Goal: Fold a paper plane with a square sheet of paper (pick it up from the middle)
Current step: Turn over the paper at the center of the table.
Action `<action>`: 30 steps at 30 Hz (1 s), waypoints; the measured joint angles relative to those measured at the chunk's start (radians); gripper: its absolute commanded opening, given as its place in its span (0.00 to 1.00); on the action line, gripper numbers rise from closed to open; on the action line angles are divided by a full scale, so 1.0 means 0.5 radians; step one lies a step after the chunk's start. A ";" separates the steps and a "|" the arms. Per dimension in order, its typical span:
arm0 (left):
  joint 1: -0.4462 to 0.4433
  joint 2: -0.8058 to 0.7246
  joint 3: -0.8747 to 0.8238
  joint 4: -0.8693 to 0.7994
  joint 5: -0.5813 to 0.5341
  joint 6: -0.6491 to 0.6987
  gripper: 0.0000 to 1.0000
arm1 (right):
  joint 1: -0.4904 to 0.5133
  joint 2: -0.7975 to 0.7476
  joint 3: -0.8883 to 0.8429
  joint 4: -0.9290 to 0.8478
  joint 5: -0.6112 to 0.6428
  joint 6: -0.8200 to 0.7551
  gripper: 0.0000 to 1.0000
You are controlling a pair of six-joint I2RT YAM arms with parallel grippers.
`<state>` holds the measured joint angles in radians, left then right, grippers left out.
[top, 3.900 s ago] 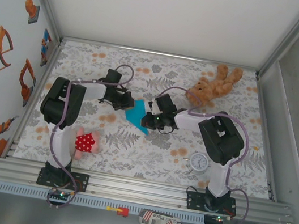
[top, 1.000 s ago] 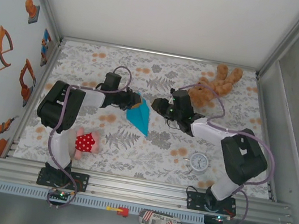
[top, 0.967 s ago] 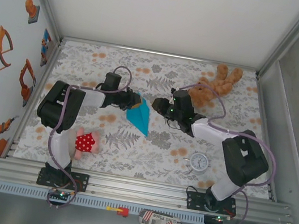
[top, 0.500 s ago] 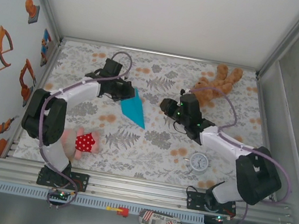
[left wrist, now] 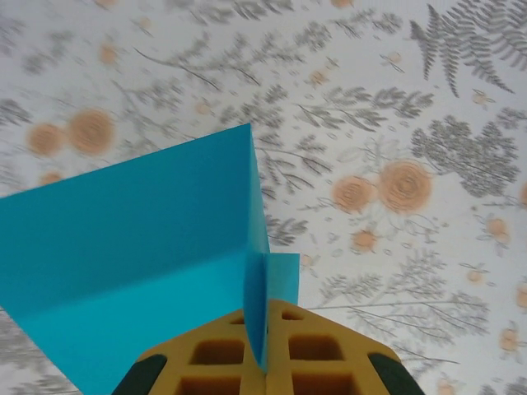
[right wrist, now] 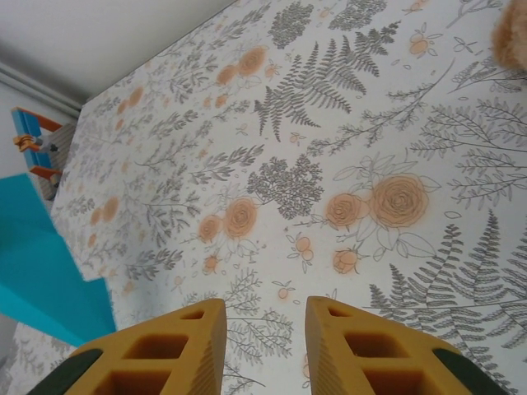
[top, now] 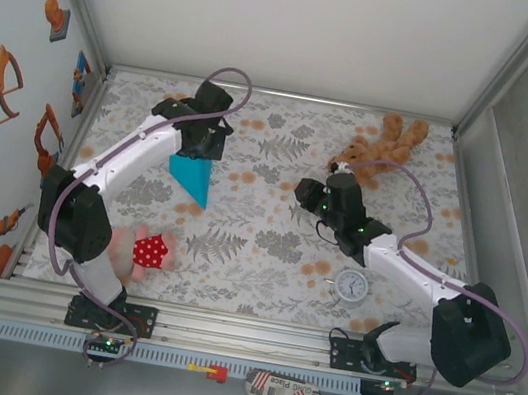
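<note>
Top external view: the left arm reaches out to the far left part of the floral-patterned worktop [top: 266,249]. The left end effector [top: 195,154] sits at the wide end of the turquoise paper plane [top: 192,180]. The plane's pointed end is directed toward the near edge of the worktop.

Left wrist view: the left end effector [left wrist: 265,362] is clenched on the plane [left wrist: 140,263]. Its two yellow fingers [left wrist: 214,362] are pressed together on the upright centre fold. One flat flap spreads out to the left and a narrow strip shows on the right. Whether any part of the paper rests on the worktop cannot be told.

Right arm: the right end effector [top: 303,196] stands over the middle of the worktop, well apart from the plane. In the right wrist view the right end effector [right wrist: 265,317] is released, with a clear gap between its fingers [right wrist: 173,337] and nothing but the patterned surface behind that gap. The plane [right wrist: 41,271] appears at the left edge of that view.

Other items noted:
- A brown teddy bear [top: 379,146] lies at the far right of the worktop, just beyond the right end effector.
- A small round white clock [top: 350,286] lies near the right arm.
- A red polka-dot soft toy [top: 149,249] lies beside the left arm, close to the near edge.
</note>
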<state>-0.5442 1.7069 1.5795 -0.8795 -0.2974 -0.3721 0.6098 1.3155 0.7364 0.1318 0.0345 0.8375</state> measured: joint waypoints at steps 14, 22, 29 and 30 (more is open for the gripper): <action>-0.430 0.774 0.442 -0.256 -1.025 0.213 0.03 | 0.000 -0.289 -0.169 -0.185 0.227 0.028 0.29; -0.576 1.179 0.759 -0.337 -1.075 0.220 0.06 | 0.000 -0.602 -0.298 -0.507 0.546 0.175 0.29; -0.615 1.357 0.912 -0.373 -0.768 0.085 0.22 | 0.000 -0.769 -0.390 -0.743 0.753 0.284 0.30; -0.615 1.364 0.912 -0.375 -0.715 0.065 0.26 | 0.000 -0.776 -0.396 -0.760 0.761 0.289 0.29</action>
<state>-0.8516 2.3890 2.0357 -1.0668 -0.6548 -0.3397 0.6098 0.9276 0.5385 -0.2481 0.4149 0.9821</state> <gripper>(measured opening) 0.201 0.294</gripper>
